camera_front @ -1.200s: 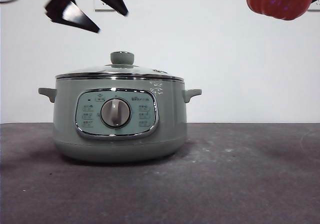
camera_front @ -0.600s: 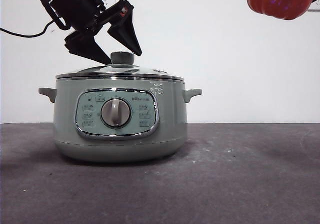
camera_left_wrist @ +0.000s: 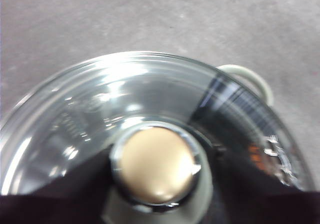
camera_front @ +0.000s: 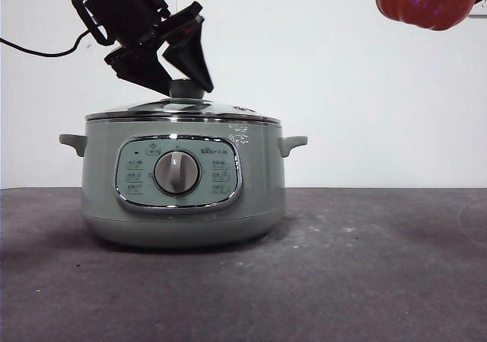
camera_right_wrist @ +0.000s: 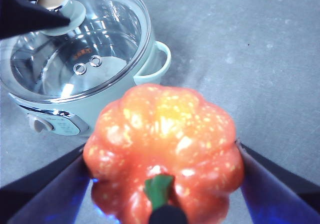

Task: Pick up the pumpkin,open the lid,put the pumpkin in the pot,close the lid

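Observation:
The pale green pot [camera_front: 251, 190] stands on the dark table with its glass lid [camera_front: 228, 112] resting on it. My left gripper [camera_front: 190, 91] is down at the lid's green knob [camera_left_wrist: 156, 165], open, with one black jaw close on each side of the knob. In the right wrist view the lid [camera_right_wrist: 100, 44] and pot [camera_right_wrist: 50, 112] lie below and off to one side. The orange pumpkin [camera_right_wrist: 162, 149] has my right gripper [camera_right_wrist: 160, 146] shut on it, its green stem toward the camera. It hangs high at the front view's top right corner [camera_front: 430, 3].
One pot side handle [camera_left_wrist: 250, 79] sticks out past the lid's rim; the other side handles show in the front view [camera_front: 293, 142]. A black cable [camera_front: 38, 51] trails from the left arm. Bare grey table [camera_front: 380, 266] lies to the pot's right.
My left gripper came down from above the pot's left side onto the knob, and its jaws now flank it more closely. The pumpkin and right gripper have stayed still.

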Available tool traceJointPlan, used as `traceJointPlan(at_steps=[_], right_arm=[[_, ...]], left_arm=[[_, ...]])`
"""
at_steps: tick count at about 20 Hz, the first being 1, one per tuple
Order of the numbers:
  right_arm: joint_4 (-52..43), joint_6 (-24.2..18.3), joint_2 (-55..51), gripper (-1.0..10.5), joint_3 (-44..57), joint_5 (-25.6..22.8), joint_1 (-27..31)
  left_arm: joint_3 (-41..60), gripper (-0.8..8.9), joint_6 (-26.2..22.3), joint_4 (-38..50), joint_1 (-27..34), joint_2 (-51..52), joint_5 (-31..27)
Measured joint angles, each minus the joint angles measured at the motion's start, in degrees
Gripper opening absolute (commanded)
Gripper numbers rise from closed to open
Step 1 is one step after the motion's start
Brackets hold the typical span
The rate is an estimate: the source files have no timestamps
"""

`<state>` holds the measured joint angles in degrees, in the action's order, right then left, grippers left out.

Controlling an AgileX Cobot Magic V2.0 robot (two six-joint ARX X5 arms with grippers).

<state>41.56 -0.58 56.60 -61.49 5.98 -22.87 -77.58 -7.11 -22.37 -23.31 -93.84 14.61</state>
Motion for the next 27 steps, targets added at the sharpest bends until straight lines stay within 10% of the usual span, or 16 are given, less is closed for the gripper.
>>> traceJointPlan(at_steps=[15, 27], right_arm=[[0.0, 0.0, 0.0, -0.1, 0.0, 0.0, 0.0], [-10.1, 1.3, 7.2, -0.1, -2.0, 4.3, -4.0]], left_arm=[[-0.2, -0.08, -0.6, -1.3, 0.1, 1.8, -0.5], [-0.2, -0.08, -0.4, -15.0, 4.9, 26.9, -1.9]])
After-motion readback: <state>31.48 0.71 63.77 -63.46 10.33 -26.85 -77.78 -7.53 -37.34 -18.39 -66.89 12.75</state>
